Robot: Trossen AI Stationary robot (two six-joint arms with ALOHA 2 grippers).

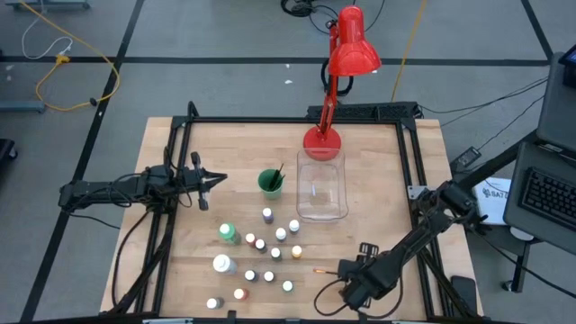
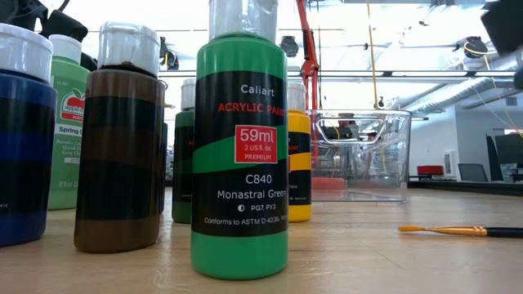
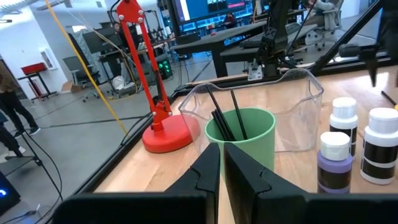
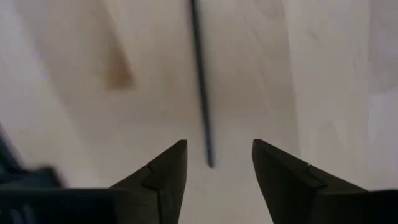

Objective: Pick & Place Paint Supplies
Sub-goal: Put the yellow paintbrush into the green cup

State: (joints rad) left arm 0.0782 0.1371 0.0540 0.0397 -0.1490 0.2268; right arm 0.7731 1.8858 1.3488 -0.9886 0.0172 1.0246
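Down at the front right corner of the wooden surface (image 1: 378, 171), the right gripper (image 4: 217, 163) sits low over the wood with its fingers spread apart and nothing between them, and a thin dark brush handle (image 4: 200, 81) lies flat on the boards right in front of the gap, its end reaching just between the fingertips without touching either one as far as I can see. From table level you can spot that brush (image 2: 458, 231) lying on its side with its orange tip pointing toward the bottles. Over on the left side the left gripper (image 1: 209, 181) hangs above the surface with its fingers clamped together on nothing, pointed toward the green cup (image 1: 270, 184), which has a couple of dark brushes (image 3: 225, 118) standing in it. Right beside the cup is the clear rectangular bin (image 1: 322, 191), and just behind that is the base of a red desk lamp (image 1: 346, 63). The small white-capped paint bottles (image 1: 268, 247) are clustered upright in the front middle of the surface, well apart from the bin, with a larger green one (image 1: 229, 233) and a larger white one (image 1: 222, 265) on the left edge of the bunch. Closest to the low camera is a green Monastral Green acrylic bottle (image 2: 240, 155), with a brown bottle (image 2: 119, 147) beside it and a yellow bottle (image 2: 299, 163) a bit behind.
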